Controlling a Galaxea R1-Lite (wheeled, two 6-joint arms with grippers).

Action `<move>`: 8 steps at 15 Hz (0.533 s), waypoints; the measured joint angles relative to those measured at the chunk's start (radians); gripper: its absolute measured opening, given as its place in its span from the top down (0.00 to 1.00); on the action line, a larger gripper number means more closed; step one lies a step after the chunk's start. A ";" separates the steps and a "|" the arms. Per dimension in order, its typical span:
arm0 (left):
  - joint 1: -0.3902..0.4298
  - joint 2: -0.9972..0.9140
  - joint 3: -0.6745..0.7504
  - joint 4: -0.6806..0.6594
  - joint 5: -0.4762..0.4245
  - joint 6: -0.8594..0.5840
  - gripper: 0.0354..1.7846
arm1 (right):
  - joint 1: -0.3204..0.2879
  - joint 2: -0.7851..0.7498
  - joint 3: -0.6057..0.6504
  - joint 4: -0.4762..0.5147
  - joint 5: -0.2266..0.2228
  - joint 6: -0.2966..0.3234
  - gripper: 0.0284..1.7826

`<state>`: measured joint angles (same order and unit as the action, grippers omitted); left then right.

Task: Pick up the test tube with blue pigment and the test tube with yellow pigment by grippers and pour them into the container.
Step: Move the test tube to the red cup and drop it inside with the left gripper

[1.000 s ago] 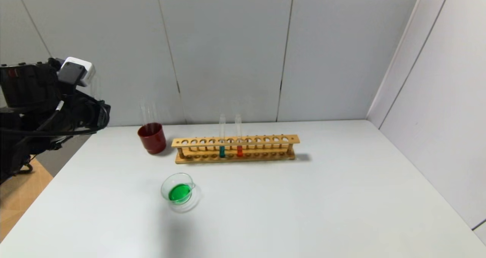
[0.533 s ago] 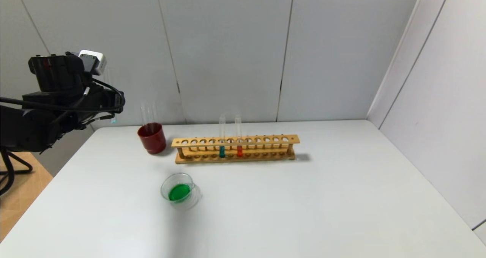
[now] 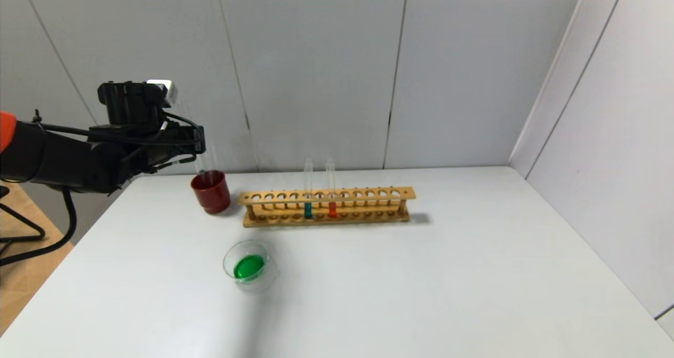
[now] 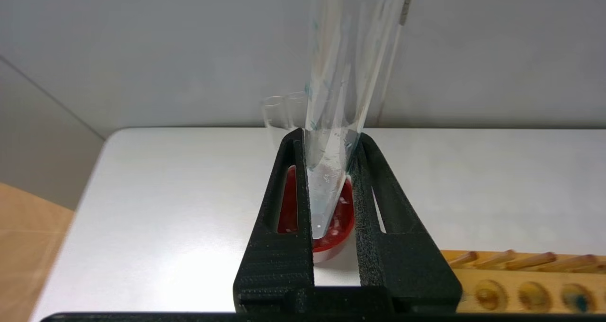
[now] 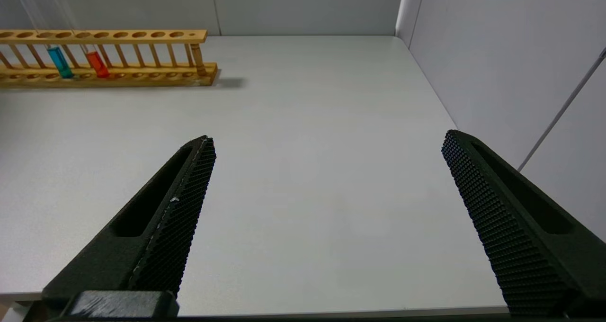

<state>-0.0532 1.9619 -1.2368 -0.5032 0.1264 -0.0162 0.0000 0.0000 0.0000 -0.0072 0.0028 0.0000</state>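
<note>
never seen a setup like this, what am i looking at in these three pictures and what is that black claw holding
It is a two-armed robot at a white table. One picture comes from a camera on its head; the other two from cameras on its wrists, looking out between the claw fingers.

The left gripper is shut on an emptied glass test tube, held upright above a dark red cup that has other empty tubes standing in it. The right gripper is open and idle over a bare part of the table.

On the table also stand a wooden rack with a blue-filled tube and an orange-red one, and a small glass dish of green liquid.
</note>
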 joint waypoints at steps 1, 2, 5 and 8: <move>-0.001 0.015 -0.010 -0.002 -0.003 -0.007 0.85 | 0.000 0.000 0.000 0.000 0.000 0.000 0.02; -0.001 0.024 -0.014 -0.003 -0.003 -0.017 0.85 | 0.000 0.000 0.000 0.000 0.000 0.000 0.02; -0.001 0.046 -0.013 -0.009 -0.002 -0.033 0.85 | 0.000 0.000 0.000 0.000 0.000 0.000 0.02; 0.001 0.060 -0.009 -0.024 0.001 -0.033 0.85 | 0.000 0.000 0.000 0.000 0.000 0.000 0.02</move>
<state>-0.0523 2.0215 -1.2455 -0.5272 0.1270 -0.0489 0.0000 0.0000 0.0000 -0.0070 0.0028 0.0000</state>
